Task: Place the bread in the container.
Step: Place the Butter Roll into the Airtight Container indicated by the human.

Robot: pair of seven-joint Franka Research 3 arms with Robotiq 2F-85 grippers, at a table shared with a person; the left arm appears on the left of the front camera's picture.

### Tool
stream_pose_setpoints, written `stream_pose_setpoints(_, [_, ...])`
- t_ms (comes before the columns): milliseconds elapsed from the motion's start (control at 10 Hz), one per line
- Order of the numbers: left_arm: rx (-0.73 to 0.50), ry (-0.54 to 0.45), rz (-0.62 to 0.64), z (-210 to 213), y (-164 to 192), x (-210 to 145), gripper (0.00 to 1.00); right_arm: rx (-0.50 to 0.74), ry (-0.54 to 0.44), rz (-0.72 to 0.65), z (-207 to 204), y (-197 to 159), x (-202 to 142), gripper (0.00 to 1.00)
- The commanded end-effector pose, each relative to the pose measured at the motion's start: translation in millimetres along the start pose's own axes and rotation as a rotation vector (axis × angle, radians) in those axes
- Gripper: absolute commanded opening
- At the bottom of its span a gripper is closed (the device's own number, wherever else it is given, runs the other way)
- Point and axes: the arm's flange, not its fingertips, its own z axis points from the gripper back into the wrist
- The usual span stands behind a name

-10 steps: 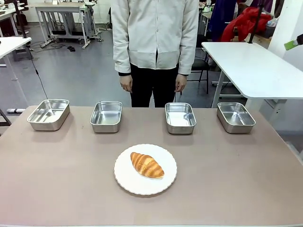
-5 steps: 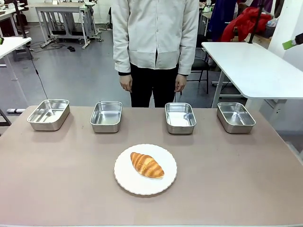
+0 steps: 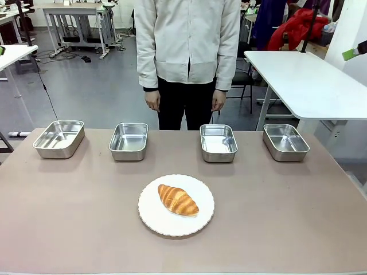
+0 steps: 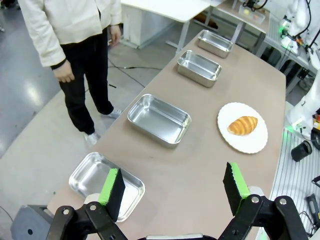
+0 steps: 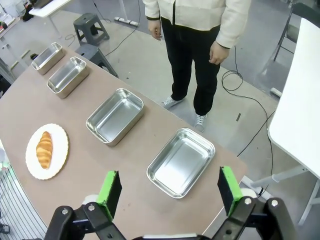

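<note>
Two grippers, both wide open and holding nothing: left gripper (image 4: 173,186) hangs above the table's left end, right gripper (image 5: 169,189) above its right end, black fingers with green pads (image 4: 107,186). One table (image 3: 69,229), matte tan-brown, flat. One plate (image 3: 152,216) near the front middle, round, white, scalloped rim. One croissant (image 3: 178,200) lies on the plate's centre, golden-brown, ridged, crescent-shaped, set diagonally, not in any pan. Four pans in a row along the far edge, well apart from each other and from the plate: far-left pan (image 3: 59,138), second pan (image 3: 128,141), third pan (image 3: 218,142), far-right pan (image 3: 285,141). All are shiny steel, rectangular with rounded corners and a rolled rim, all empty; cannot tell which one is the target. One person (image 3: 189,46) stands behind the table between the second and third pans, cream jacket, dark trousers, two hands (image 3: 152,101) hanging at the sides. Versus half a second ago in the front view: no change, croissant, plate, pans and person are all in the same places.
</note>
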Motion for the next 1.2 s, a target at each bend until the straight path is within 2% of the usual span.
stream_pose_setpoints(0, [-0.002,0.003,-0.002,1.3,-1.2,1.7,1.0,0.008,-0.005,-0.002,0.5,0.4,0.4,1.0])
stream_pose_setpoints(1100, [0.0,0.0,0.0,0.1,0.0,0.1,1.0,0.008,-0.005,-0.002,0.5,0.4,0.4,1.0])
